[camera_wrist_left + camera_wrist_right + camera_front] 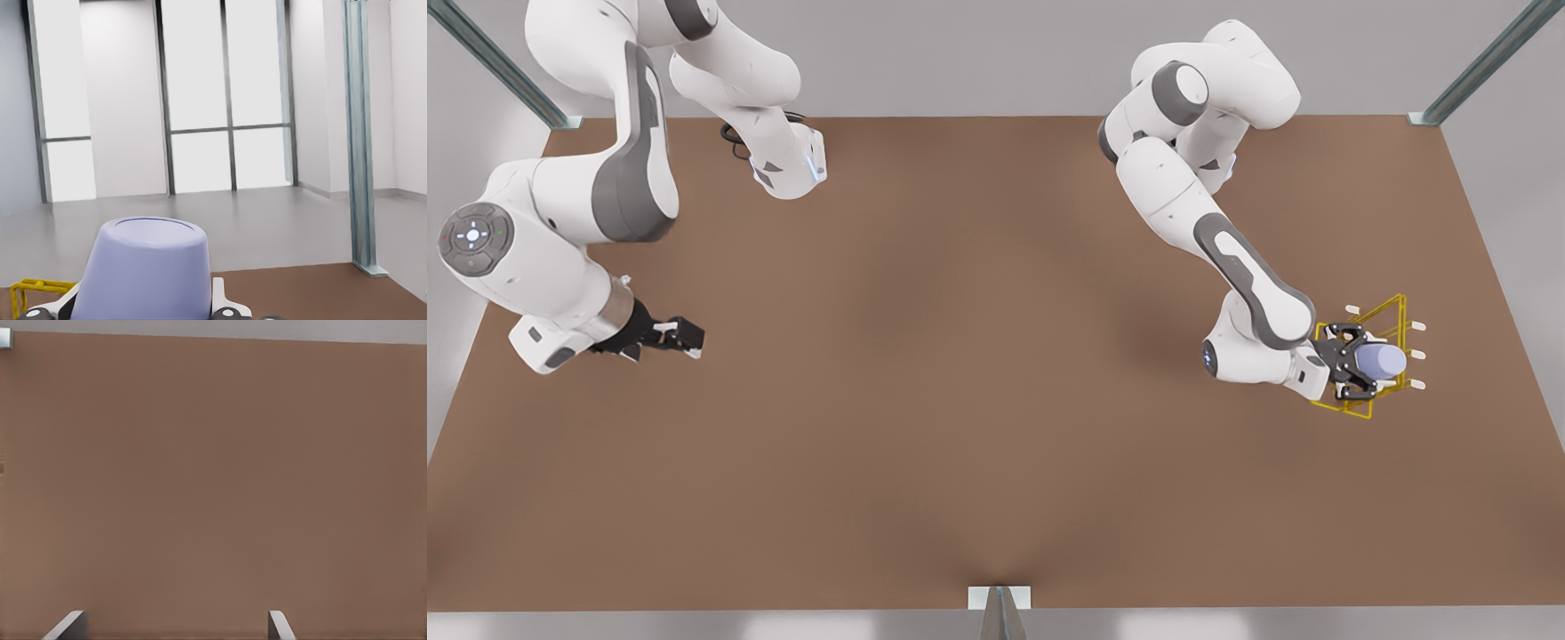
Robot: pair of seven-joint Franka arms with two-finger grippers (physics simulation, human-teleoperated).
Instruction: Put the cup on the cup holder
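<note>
A: We see the cup [1380, 360] as a small lavender-blue piece, smooth and matte, with no handle. It lies sideways in the front view, its closed base pointing toward that view's right.

B: In the left wrist view we look at that closed end: a flat disc with a slightly raised ring, and walls that widen toward the pincer. The left pincer [1352, 363] is clenched on the cup, with a light pad pressed against each side.

A: We place the cup within the cup holder [1389, 313], a frame of thin yellow wire with short white-tipped pegs. It stands on the desk [978, 400] at the front view's right. Whether the cup touches a peg, we cannot tell.

B: The desk is a plain brown board, even and dull. The arms are glossy white with grey joints.

A: The right pincer [685, 337] waits over the desk at the front view's left, well apart from the cup. Its fingers [279, 625] stand spread and released.
</note>
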